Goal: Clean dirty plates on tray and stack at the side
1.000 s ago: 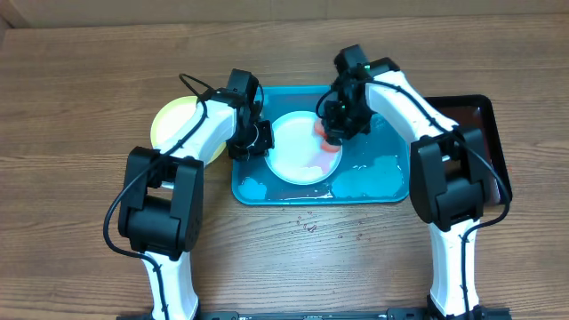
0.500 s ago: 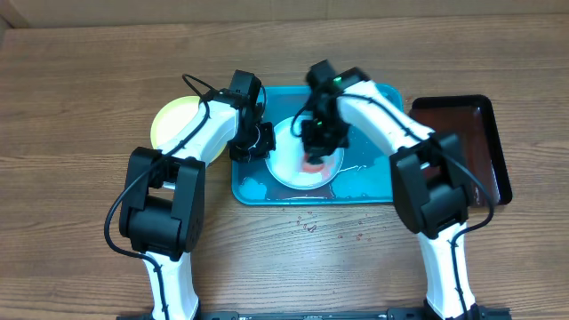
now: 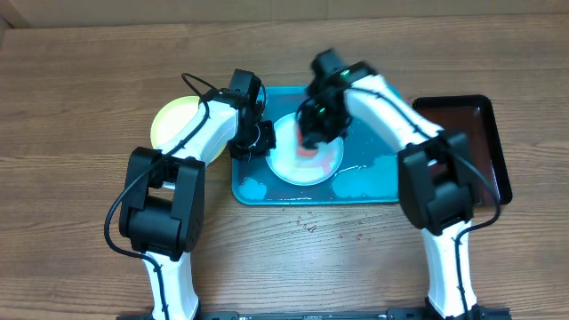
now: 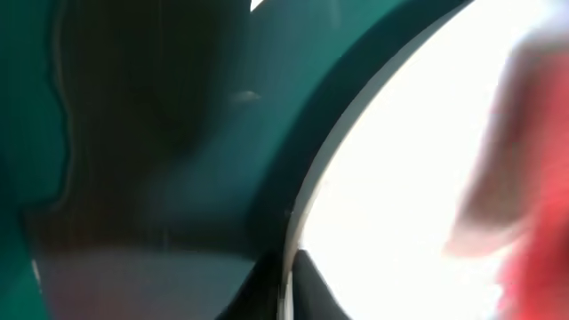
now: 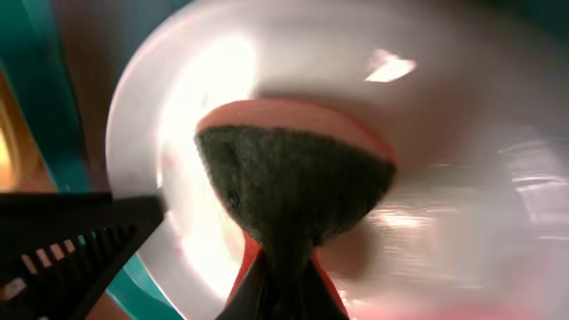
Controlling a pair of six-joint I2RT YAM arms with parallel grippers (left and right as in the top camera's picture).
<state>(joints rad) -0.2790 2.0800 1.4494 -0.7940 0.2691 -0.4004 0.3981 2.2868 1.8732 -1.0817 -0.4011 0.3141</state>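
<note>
A whitish plate (image 3: 313, 163) lies on the teal tray (image 3: 382, 96). My left gripper (image 3: 260, 142) is shut on the plate's left rim; in the left wrist view the rim (image 4: 307, 213) runs between the fingers (image 4: 286, 286). My right gripper (image 3: 313, 132) is shut on a red sponge with a dark green scouring face (image 5: 293, 182) and presses it on the plate (image 5: 453, 124); its fingers (image 5: 280, 298) pinch the sponge from behind. A yellow-green plate (image 3: 171, 123) lies on the table left of the tray. A third plate is not in view.
A dark black-brown tray (image 3: 476, 124) stands to the right of the teal tray. Patches of water lie in the tray's front part, one at its front left corner (image 3: 253, 188). Water drops (image 3: 309, 227) dot the wood in front.
My right gripper has moved the sponge from the plate's right side leftward across it, then slightly towards the back. The left gripper and the plate have stayed put.
</note>
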